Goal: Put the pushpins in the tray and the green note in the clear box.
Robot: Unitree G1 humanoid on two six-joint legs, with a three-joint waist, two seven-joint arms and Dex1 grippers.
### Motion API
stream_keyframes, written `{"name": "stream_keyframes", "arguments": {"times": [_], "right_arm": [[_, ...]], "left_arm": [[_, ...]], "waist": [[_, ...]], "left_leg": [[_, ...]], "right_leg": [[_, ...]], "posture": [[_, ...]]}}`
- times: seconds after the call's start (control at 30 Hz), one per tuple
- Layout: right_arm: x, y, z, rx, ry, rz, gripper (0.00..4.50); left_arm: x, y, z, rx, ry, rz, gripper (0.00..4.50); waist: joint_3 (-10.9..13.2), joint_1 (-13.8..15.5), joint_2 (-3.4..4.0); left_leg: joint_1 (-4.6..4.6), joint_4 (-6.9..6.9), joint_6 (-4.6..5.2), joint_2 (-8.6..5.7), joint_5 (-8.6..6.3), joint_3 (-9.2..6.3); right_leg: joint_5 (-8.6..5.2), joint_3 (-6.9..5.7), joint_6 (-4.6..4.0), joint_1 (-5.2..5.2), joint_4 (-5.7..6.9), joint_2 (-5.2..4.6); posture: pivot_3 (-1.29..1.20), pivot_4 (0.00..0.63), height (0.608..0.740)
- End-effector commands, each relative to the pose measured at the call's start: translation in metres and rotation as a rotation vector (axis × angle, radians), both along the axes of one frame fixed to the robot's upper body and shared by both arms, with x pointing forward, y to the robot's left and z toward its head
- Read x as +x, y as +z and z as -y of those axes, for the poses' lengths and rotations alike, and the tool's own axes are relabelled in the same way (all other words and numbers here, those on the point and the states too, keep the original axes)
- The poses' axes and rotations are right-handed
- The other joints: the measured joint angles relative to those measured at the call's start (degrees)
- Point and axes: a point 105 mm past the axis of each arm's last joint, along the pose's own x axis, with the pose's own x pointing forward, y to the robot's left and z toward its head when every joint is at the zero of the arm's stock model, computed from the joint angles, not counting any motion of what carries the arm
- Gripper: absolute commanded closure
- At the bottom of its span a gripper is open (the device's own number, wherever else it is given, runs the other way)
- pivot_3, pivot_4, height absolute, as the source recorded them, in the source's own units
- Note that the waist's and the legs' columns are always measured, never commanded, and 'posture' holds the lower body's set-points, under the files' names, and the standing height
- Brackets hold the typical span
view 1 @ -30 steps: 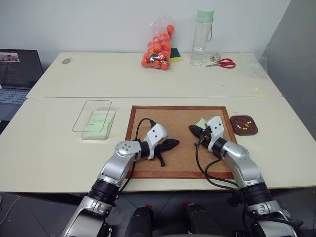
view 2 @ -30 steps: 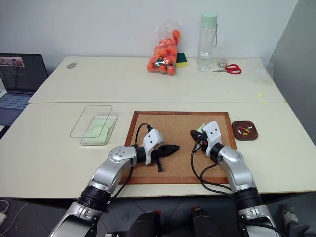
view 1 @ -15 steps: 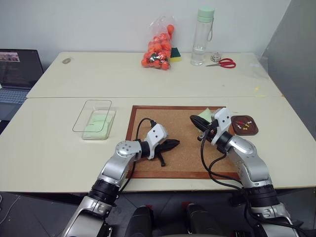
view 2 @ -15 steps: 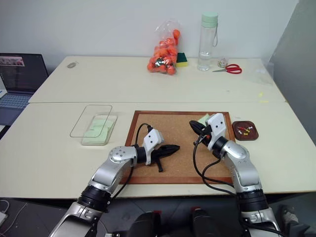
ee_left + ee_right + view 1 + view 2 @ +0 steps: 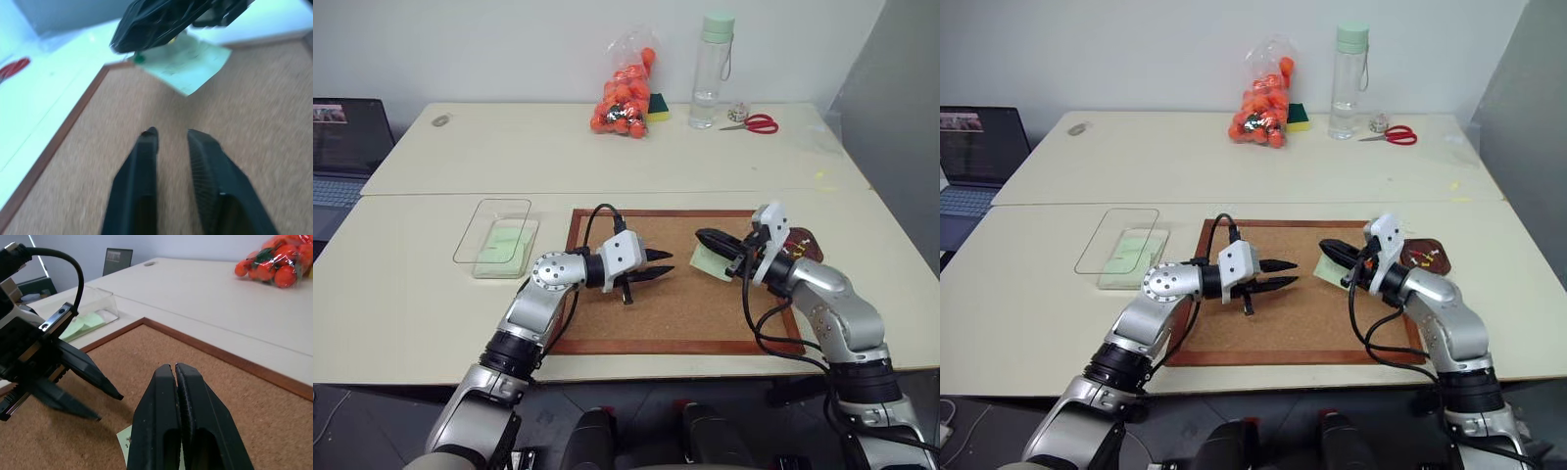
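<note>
Both end effectors hang over the corkboard, and one holds the green note.

The right end effector (image 5: 707, 238) is pinched tight on the green note (image 5: 708, 259), lifted above the corkboard (image 5: 685, 313). The left end effector (image 5: 663, 265) has its fingers a little apart and holds nothing. The tray (image 5: 806, 247) with pushpins (image 5: 1420, 257) is on the right. The clear box (image 5: 499, 250) sits on the bench (image 5: 401, 294) to the left.

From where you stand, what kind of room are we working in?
Probably an office or lab workspace: pale desks pushed together against a plain wall, an open laptop at the left edge, and scissors beside a water bottle.
</note>
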Motion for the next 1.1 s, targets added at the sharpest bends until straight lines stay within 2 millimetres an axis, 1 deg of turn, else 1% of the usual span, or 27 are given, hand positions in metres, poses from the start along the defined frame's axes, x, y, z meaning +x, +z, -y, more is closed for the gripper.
{"name": "stream_keyframes", "arguments": {"times": [0.03,0.07,0.1,0.13,0.23,0.27,0.43,0.5,0.6,0.73,1.0,1.1], "right_arm": [[0.006,0.019,0.002,0.022,-0.045,0.075,4.5],[0.008,0.019,0.002,0.019,-0.061,0.084,4.5],[0.009,0.018,0.002,0.021,-0.07,0.087,4.5],[0.009,0.018,0.001,0.024,-0.074,0.089,4.5],[0.009,0.02,-0.002,0.038,-0.081,0.098,4.5],[0.009,0.021,-0.003,0.042,-0.083,0.101,4.5],[0.007,0.024,-0.008,0.064,-0.08,0.108,4.5],[0.005,0.026,-0.013,0.076,-0.067,0.109,4.5],[0.001,0.027,-0.019,0.09,-0.051,0.107,4.5],[-0.004,0.03,-0.026,0.11,-0.028,0.104,4.5],[-0.015,0.031,-0.038,0.139,0.009,0.085,4.5],[-0.016,0.031,-0.039,0.141,0.007,0.082,4.5]], "left_arm": [[-0.006,0.022,0.0,-0.206,0.021,-0.157,2.56],[-0.007,0.023,0.0,-0.253,0.031,-0.223,2.4],[-0.008,0.023,-0.001,-0.29,0.048,-0.276,2.11],[-0.009,0.022,-0.001,-0.318,0.064,-0.32,1.95],[-0.012,0.02,0.0,-0.414,0.109,-0.453,1.28],[-0.013,0.02,0.001,-0.444,0.118,-0.494,1.16],[-0.012,0.016,0.005,-0.542,0.174,-0.653,0.04],[-0.011,0.016,0.007,-0.581,0.177,-0.711,0.04],[-0.008,0.015,0.008,-0.614,0.194,-0.752,0.04],[-0.005,0.012,0.011,-0.622,0.204,-0.767,0.04],[-0.005,0.016,0.02,-0.636,0.161,-0.783,0.04],[-0.007,0.018,0.022,-0.637,0.142,-0.784,0.44]], "waist": [[0.0,-0.1,-0.01],[0.0,-0.2,-0.01],[0.0,-0.3,0.0],[0.0,-0.3,-0.01],[0.0,-0.5,-0.01],[0.0,-0.5,-0.01],[0.0,-0.6,-0.02],[0.0,-0.7,-0.02],[0.0,-0.7,-0.02],[0.0,-0.7,-0.02],[0.0,-0.7,-0.02],[0.0,-0.7,-0.02]], "left_leg": [[-0.01,0.0,0.0,0.01,0.0,-0.02],[-0.03,0.0,0.0,0.04,0.0,-0.03],[-0.03,-0.01,0.0,0.06,0.0,-0.05],[-0.04,-0.01,0.0,0.08,0.0,-0.07],[-0.05,0.0,0.0,0.06,0.0,-0.09],[-0.05,0.0,0.0,0.07,0.0,-0.1],[-0.07,0.03,0.0,0.05,0.0,-0.13],[-0.06,0.02,0.0,0.04,0.0,-0.12],[-0.05,0.01,0.0,0.03,0.0,-0.13],[-0.04,0.01,-0.01,0.01,0.0,-0.13],[-0.04,0.01,-0.01,-0.02,0.0,-0.11],[-0.05,0.01,-0.01,-0.02,0.0,-0.11]], "right_leg": [[0.0,-0.02,0.0,0.0,0.0,0.02],[-0.01,-0.02,-0.01,-0.02,0.01,0.02],[-0.01,-0.04,-0.02,-0.02,0.01,0.02],[-0.02,-0.05,-0.02,-0.02,0.01,0.02],[-0.02,-0.06,-0.02,-0.02,0.01,0.02],[-0.02,-0.06,-0.02,-0.02,0.01,0.01],[-0.01,-0.07,-0.02,-0.01,0.02,-0.02],[-0.01,-0.07,-0.02,-0.01,0.02,-0.02],[-0.01,-0.08,-0.02,-0.01,0.02,0.01],[-0.01,-0.08,-0.02,-0.01,0.02,0.03],[-0.01,-0.07,-0.02,-0.01,0.01,0.02],[-0.01,-0.07,-0.02,-0.01,0.01,0.02]], "posture": [[0.0,0.15,0.74],[0.0,0.15,0.74],[0.0,0.15,0.74],[0.0,0.15,0.74],[0.0,0.15,0.74],[0.0,0.15,0.74],[0.0,0.15,0.74],[0.0,0.15,0.74],[0.0,0.15,0.74],[0.0,0.15,0.74],[0.0,0.15,0.74],[0.0,0.15,0.74]]}}
